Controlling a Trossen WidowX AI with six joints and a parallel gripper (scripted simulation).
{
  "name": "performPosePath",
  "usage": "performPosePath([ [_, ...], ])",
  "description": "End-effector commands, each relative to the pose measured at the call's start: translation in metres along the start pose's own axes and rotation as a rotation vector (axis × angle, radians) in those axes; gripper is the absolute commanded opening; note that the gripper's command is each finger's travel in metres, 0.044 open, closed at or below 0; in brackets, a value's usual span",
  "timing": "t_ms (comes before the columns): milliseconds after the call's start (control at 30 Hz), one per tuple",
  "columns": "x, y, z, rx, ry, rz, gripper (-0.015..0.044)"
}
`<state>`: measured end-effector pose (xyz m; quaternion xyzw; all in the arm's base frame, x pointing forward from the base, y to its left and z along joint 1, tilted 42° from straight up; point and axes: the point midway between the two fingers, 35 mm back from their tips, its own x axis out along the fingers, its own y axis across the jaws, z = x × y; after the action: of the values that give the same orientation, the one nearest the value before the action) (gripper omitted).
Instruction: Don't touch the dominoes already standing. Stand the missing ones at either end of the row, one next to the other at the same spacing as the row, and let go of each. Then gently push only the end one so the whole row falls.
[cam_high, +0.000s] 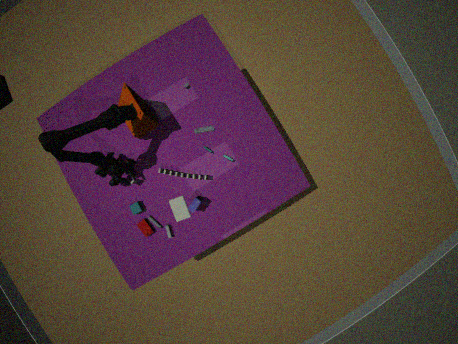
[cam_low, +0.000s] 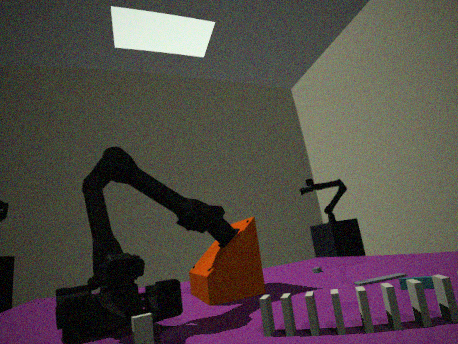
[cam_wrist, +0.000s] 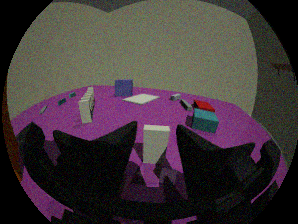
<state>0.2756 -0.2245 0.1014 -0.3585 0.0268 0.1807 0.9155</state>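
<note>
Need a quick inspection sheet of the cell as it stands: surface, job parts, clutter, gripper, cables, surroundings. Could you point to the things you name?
Surface: purple mat (cam_high: 100, 200), with paler rectangular patches.
Row: pale dominoes (cam_high: 185, 174) (cam_low: 338, 312) (cam_wrist: 86, 110) standing, evenly spaced by eye.
Loose domino: one pale domino (cam_low: 143, 327) (cam_wrist: 156, 142) upright between the fingers, apart from the row.
Clutter: teal block (cam_high: 136, 208) (cam_wrist: 205, 120), red block (cam_high: 145, 227) (cam_wrist: 204, 105), blue block (cam_high: 195, 204) (cam_wrist: 124, 88), white flat piece (cam_high: 180, 209) (cam_wrist: 142, 98).
Gripper (cam_high: 132, 182) (cam_wrist: 157, 127): open around the loose domino.
Cables: nothing seen.
Surroundings: orange wedge-shaped block (cam_high: 145, 127) (cam_low: 237, 275) by the arm; second arm (cam_low: 336, 192) in the background.
</note>
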Motion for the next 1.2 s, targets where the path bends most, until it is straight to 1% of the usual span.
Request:
performPosePath([
  [0,0.000,0.000,0.000,-0.008,-0.003,-0.001,0.0291],
  [167,0.000,0.000,0.000,-0.008,-0.003,-0.001,0.0422],
  [200,0.000,0.000,0.000,-0.008,-0.003,-0.001,0.0440],
  [333,0.000,-0.001,0.007,-0.007,-0.003,0.000,0.0440],
  [500,0.000,0.000,0.048,-0.001,-0.001,0.000,0.0440],
  [600,0.002,0.000,0.049,0.008,0.010,0.005,0.0440],
  [633,0.007,0.001,0.047,0.031,0.041,0.020,0.0440],
  [767,0.044,0.007,0.038,0.180,0.301,0.125,0.0440],
  [900,0.067,0.017,0.039,0.264,0.597,0.193,0.0440],
  [1000,0.070,0.019,0.039,0.292,0.735,0.194,0.0440],
  [1167,0.059,0.023,0.047,0.263,1.120,0.164,0.0440],
])
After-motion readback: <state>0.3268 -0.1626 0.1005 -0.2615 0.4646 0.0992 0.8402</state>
